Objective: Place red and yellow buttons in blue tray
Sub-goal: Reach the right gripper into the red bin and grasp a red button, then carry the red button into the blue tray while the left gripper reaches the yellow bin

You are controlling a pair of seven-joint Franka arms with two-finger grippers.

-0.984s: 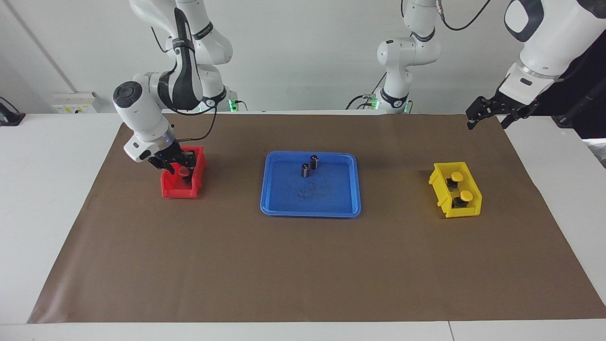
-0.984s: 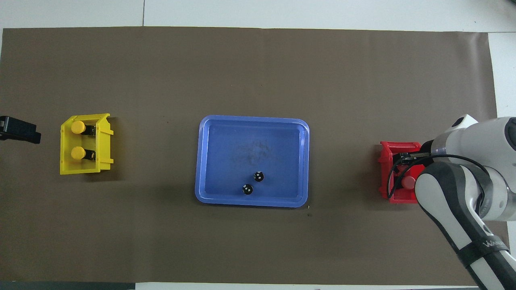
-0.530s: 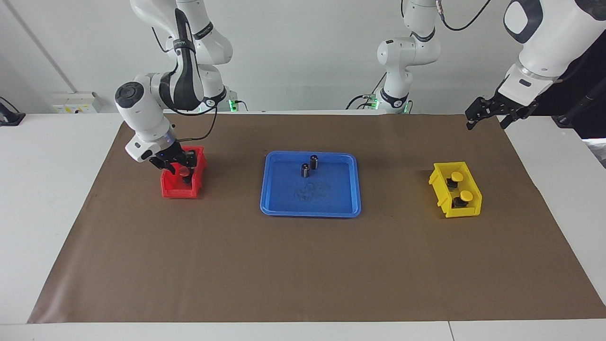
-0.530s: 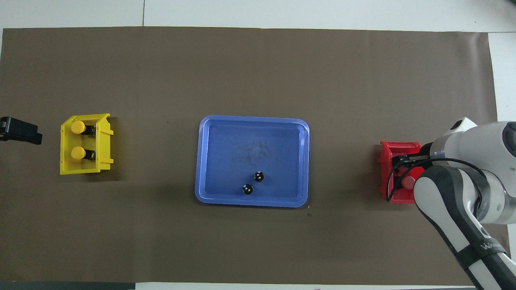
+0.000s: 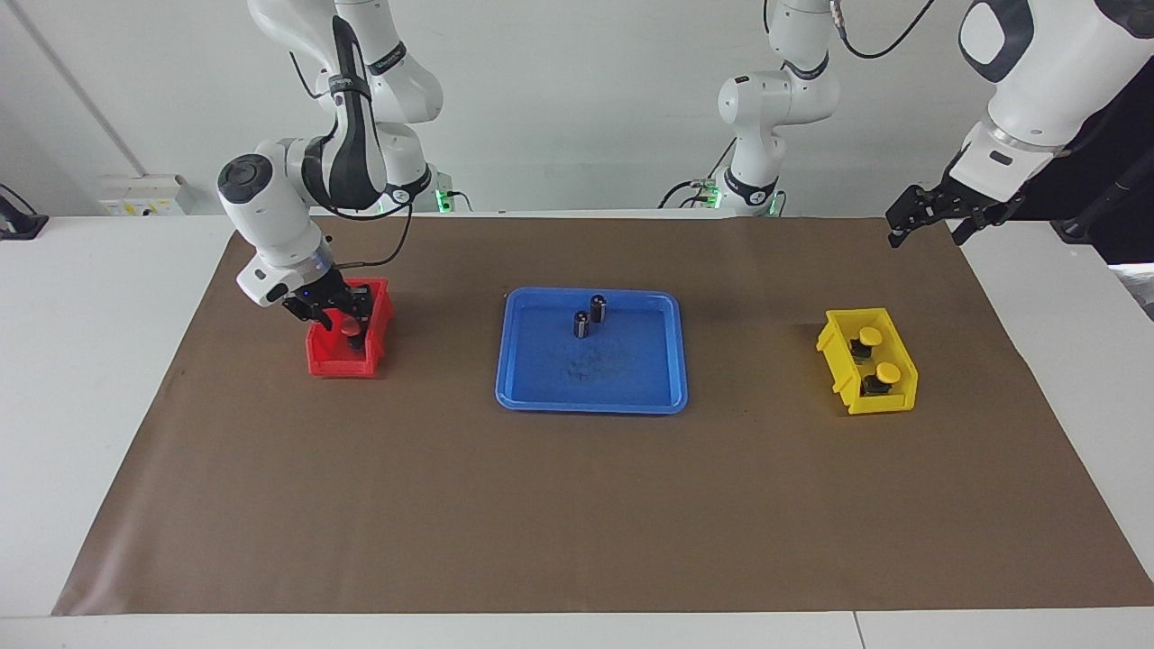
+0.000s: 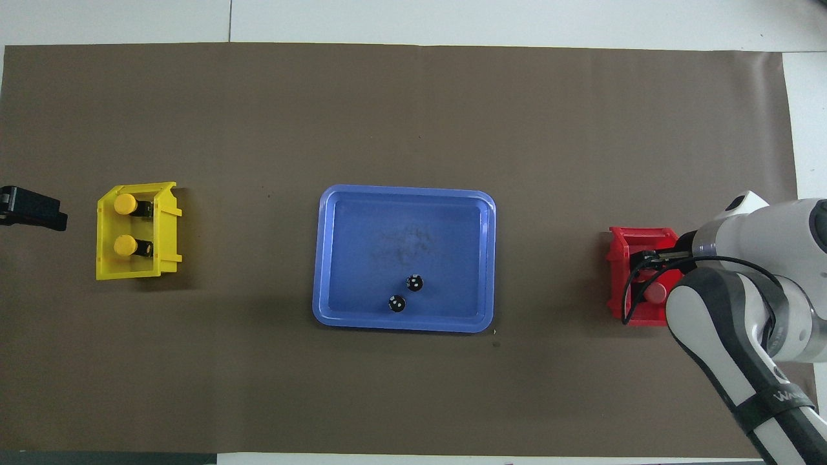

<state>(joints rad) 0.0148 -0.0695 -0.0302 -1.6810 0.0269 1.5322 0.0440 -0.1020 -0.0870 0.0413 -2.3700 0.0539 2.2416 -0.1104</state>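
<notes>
Looking from overhead, with the tray (image 6: 323, 258) as the middle of the clock. At 3 o'clock: the red bin (image 6: 619, 240). At 9 o'clock: the yellow bin (image 6: 106, 274).

Can see just one red button (image 6: 656, 294), inside the red bin. Dipped into that same bin, tip right by the red cap: the right gripper (image 5: 345, 323). Jaws there apart or clamped on the button? Apart.

Likely next: close on the button, lift straight up, then carry toward 9 o'clock and set down in the tray.

Standing in the yellow bin: two yellow buttons (image 6: 125, 205). Waiting up high near that bin, jaws apart, holding nothing: the left gripper (image 5: 924, 225).

No buttons in the tray yet, only two dark cylinders (image 6: 414, 282).
</notes>
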